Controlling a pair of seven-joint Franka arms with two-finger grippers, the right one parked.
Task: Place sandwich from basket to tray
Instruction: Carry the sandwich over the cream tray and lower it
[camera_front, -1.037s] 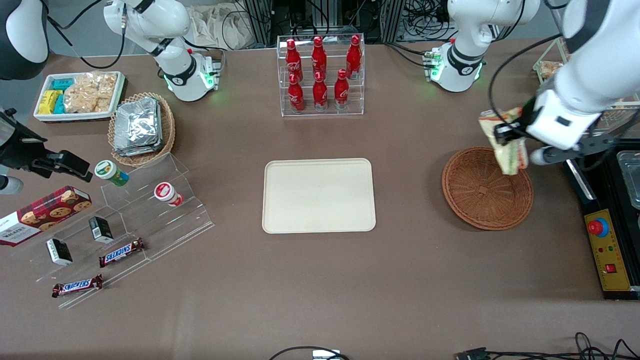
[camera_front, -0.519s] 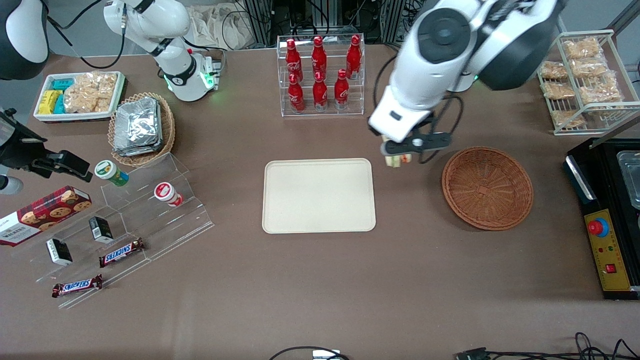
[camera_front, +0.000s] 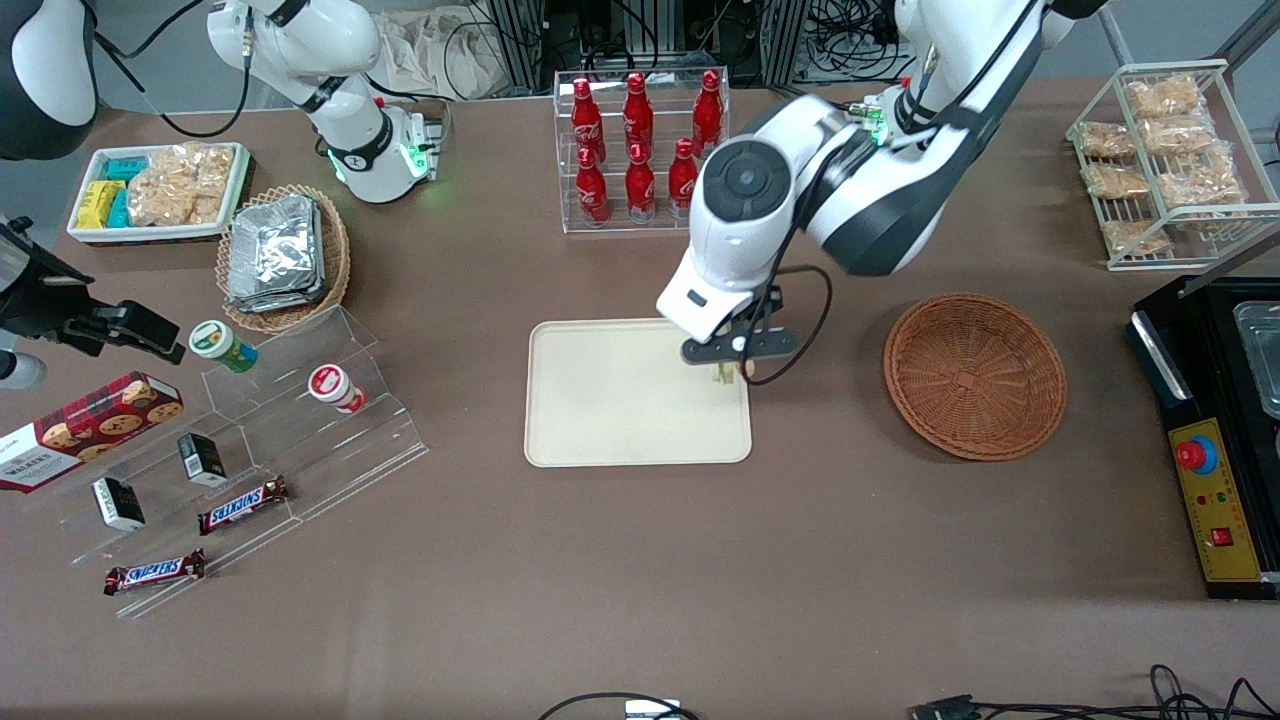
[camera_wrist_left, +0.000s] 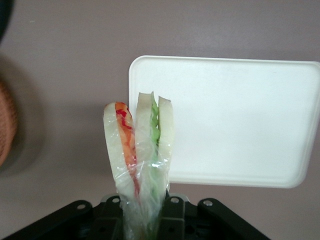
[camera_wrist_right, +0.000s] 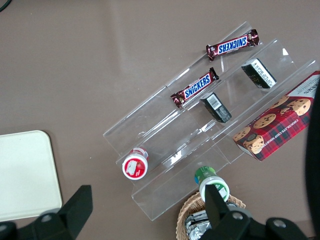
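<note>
The gripper (camera_front: 729, 362) is clenched on the sandwich (camera_wrist_left: 140, 145), holding it at the wrapped base with the cut edges pointing away from the wrist. The sandwich hangs over the edge of the tray (camera_front: 600, 400) nearest the basket (camera_front: 975, 375), which lies bare.

Handling: the wedge is judged light, soft and easily crushed; its clear wrap is probably slippery. Grip across the bread faces near the thick end, with modest force.

Surface: the tray is flat, low-rimmed and bare, with ample room. The brown table (camera_front: 640, 560) around it is level.
</note>
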